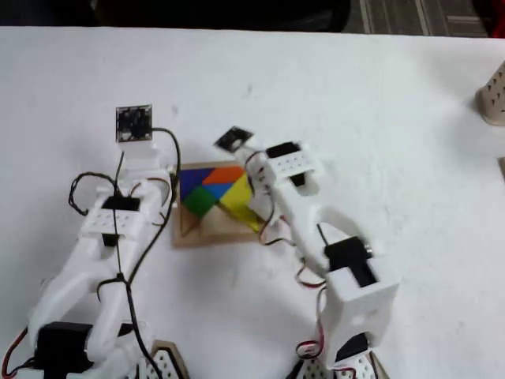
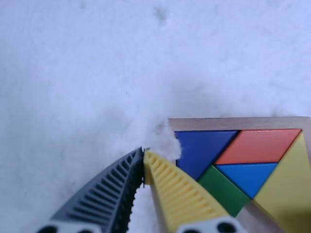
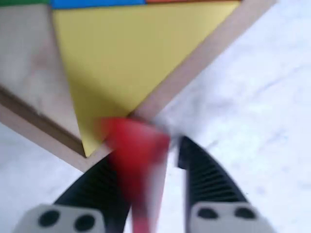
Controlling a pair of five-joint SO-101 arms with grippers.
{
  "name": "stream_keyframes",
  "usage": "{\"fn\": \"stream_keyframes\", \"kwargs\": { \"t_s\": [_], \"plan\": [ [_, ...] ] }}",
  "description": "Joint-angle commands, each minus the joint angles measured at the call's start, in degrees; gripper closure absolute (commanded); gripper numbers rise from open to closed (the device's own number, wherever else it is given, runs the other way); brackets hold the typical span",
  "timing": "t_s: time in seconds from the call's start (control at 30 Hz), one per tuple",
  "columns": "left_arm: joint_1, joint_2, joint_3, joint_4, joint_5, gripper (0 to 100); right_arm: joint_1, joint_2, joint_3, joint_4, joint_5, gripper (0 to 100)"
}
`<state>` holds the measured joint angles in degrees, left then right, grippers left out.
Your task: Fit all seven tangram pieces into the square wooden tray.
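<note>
Five coloured pieces (image 2: 257,145) on wooden tray (image 1: 209,234) | right hand (image 3: 149,148) grips red piece (image 3: 135,138)

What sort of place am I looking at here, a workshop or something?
Probably a robotics test bench: a left arm and a right arm with loose cables sit at a plain white table, around a wooden tray of coloured tangram pieces.

White arms (image 1: 359,292), black cables (image 1: 118,253), ribbed fingers (image 2: 180,194)
</note>
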<state>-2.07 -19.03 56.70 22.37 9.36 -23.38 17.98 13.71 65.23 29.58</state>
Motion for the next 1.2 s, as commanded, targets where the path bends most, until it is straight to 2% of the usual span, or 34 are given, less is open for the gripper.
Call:
{"fn": "stream_keyframes", "kwargs": {
  "t_s": [0.0,0.3,0.47,0.57,0.83,1.03,1.17],
  "plan": [
    [-0.7,-0.2,-3.7,-1.5,0.3,98,1.1,-0.2,-0.3,2.1,-0.2,98.2],
    [-0.7,-0.2,-3.7,-1.7,0.3,98,4.0,-7.0,-3.6,8.7,-0.5,98.1],
    [-3.0,-0.6,-3.9,-1.8,0.3,98,3.0,-11.0,-3.7,9.9,-6.2,98.1],
    [-4.9,-0.5,-4.6,-1.8,0.3,98,0.0,-12.6,-3.7,9.5,-6.8,98.1],
    [-10.5,-0.3,-5.1,-1.8,0.4,98,-11.5,-11.6,-3.7,-1.3,1.8,98.1],
    [-11.6,-0.2,-5.7,-1.8,0.6,98,-12.3,-6.2,-5.5,-9.5,5.5,97.4],
    [-11.6,-0.2,-5.7,-1.8,0.6,98,-11.1,-0.4,-12.4,-7.6,5.7,86.8]
  ]
}}
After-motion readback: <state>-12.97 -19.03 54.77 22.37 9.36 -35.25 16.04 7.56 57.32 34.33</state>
